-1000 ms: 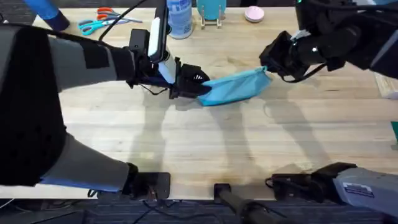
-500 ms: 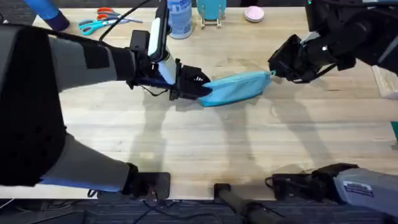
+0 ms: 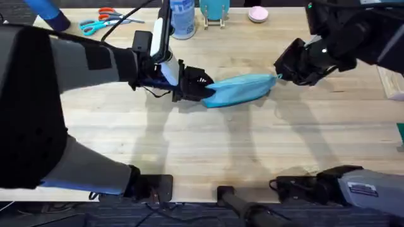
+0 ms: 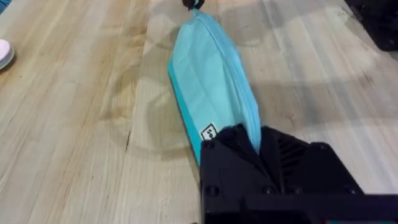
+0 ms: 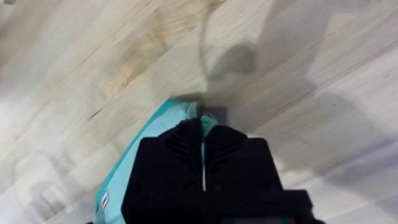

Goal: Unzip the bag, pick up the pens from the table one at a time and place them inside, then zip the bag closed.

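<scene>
Above table [image 3: 208, 145], bag [image 3: 238, 90] is stretched between grippers, near middle. Left gripper [image 3: 201, 89] clenched on bag's end; right gripper [image 3: 282, 72] clenched on pull tab at opposite end. Judgement: zipping; keep bag taut, pull along zipper line.

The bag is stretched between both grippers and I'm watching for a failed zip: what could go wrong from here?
The right gripper pinches just the small pull end of the bag, so it may slip off under tension. The left gripper clamps only the bag's other end; if that fabric slides out, the bag would drag along the table instead of zipping.
</scene>
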Controlling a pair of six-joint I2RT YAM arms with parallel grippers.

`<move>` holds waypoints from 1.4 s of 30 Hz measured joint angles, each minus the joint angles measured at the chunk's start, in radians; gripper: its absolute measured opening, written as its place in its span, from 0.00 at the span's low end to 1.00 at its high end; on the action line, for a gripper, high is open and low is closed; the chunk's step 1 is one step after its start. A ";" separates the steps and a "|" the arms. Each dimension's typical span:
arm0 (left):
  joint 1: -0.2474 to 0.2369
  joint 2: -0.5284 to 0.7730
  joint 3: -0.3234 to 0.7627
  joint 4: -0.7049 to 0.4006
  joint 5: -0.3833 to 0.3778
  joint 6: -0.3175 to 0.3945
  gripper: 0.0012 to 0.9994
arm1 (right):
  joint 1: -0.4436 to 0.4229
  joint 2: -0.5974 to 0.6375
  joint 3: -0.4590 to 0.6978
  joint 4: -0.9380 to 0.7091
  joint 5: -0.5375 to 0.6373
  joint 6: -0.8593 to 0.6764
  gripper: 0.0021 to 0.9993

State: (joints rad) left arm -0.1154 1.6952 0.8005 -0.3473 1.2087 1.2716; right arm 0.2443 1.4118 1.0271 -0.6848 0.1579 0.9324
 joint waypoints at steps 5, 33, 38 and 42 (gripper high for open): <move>0.000 0.000 0.000 0.000 0.002 0.000 0.04 | 0.000 0.040 -0.017 0.022 0.035 0.019 0.03; 0.000 0.000 0.000 -0.002 0.006 0.000 0.04 | -0.029 0.063 -0.060 0.048 0.113 0.079 0.93; 0.000 0.000 0.000 -0.002 0.006 0.000 0.04 | -0.029 -0.013 -0.060 0.048 0.127 0.056 1.00; 0.000 0.000 0.000 -0.002 0.006 0.000 0.04 | -0.029 -0.072 -0.060 0.047 0.134 0.030 1.00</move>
State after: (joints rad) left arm -0.1150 1.6951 0.8005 -0.3489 1.2144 1.2713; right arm 0.2153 1.3395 0.9672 -0.6376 0.2924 0.9624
